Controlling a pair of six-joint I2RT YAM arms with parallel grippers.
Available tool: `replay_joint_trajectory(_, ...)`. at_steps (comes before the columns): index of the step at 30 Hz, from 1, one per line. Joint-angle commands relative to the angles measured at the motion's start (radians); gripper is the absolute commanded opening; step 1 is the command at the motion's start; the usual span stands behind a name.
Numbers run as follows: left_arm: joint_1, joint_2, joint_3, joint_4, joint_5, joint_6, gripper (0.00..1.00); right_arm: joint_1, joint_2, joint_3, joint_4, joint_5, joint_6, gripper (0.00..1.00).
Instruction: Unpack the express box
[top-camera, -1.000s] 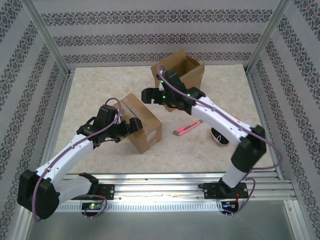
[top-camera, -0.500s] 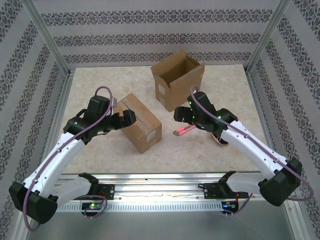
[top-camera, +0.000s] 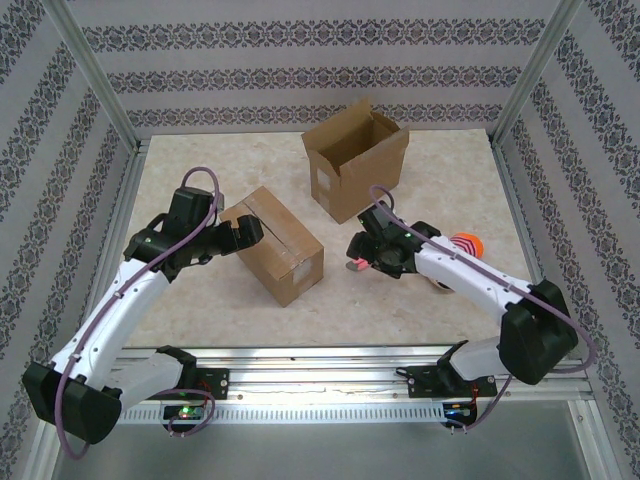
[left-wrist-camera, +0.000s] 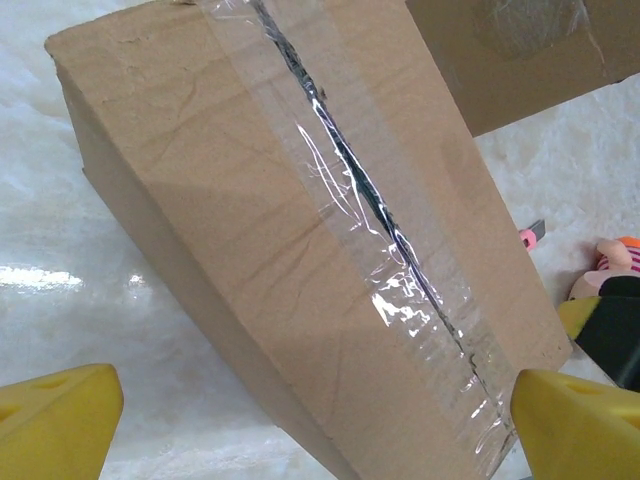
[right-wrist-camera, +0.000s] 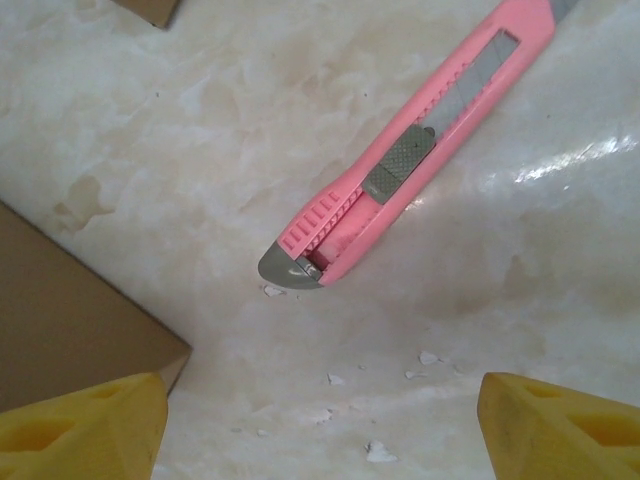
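Observation:
The sealed express box, brown cardboard with clear tape along its top seam, lies left of centre. My left gripper hovers over its left end, open, yellow fingertips spread wide on either side of the box without touching it. A pink box cutter lies on the table right of the box. My right gripper hangs directly above the cutter, open, with bare table between its fingertips and the cutter's grey end just ahead of them.
An open, upright cardboard box stands at the back centre. A pink and orange toy lies beside the right forearm. White paper crumbs dot the marble tabletop. Metal frame posts border the table.
My right arm has swung from the open box down and forward to the cutter. My left gripper has drawn back slightly to the sealed box's left end.

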Motion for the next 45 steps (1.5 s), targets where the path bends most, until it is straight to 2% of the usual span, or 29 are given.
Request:
replay_joint_trajectory(1, 0.013, -0.006, -0.064, 0.046, 0.053, -0.009, 1.00, -0.015, 0.062, -0.005, 0.032, -0.011, 0.084, 0.82)
replay_joint_trajectory(5, 0.012, -0.008, -0.178, 0.174, 0.138, -0.079, 1.00, -0.035, 0.138, -0.006, 0.068, -0.023, 0.116, 0.85)
replay_joint_trajectory(10, 0.012, 0.022, -0.248, 0.318, 0.187, -0.128, 1.00, -0.064, 0.214, 0.011, 0.104, -0.035, 0.113, 0.85)
replay_joint_trajectory(19, 0.013, 0.076, -0.245, 0.391, 0.195, -0.137, 1.00, -0.085, 0.332, 0.045, 0.155, -0.052, 0.103, 0.85)
replay_joint_trajectory(23, 0.013, 0.102, -0.257, 0.402, 0.178, -0.124, 1.00, -0.087, 0.377, 0.071, 0.165, -0.063, 0.097, 0.82)
replay_joint_trajectory(30, 0.014, 0.173, -0.226, 0.341, 0.068, -0.041, 1.00, -0.086, 0.400, 0.066, 0.182, -0.067, 0.106, 0.76)
replay_joint_trajectory(39, 0.014, 0.300, -0.215, 0.482, 0.151, -0.067, 1.00, -0.086, 0.434, 0.069, 0.198, -0.076, 0.105, 0.63)
replay_joint_trajectory(45, 0.014, 0.330, -0.192, 0.494, 0.156, -0.063, 1.00, -0.086, 0.436, 0.061, 0.201, -0.078, 0.101, 0.57)
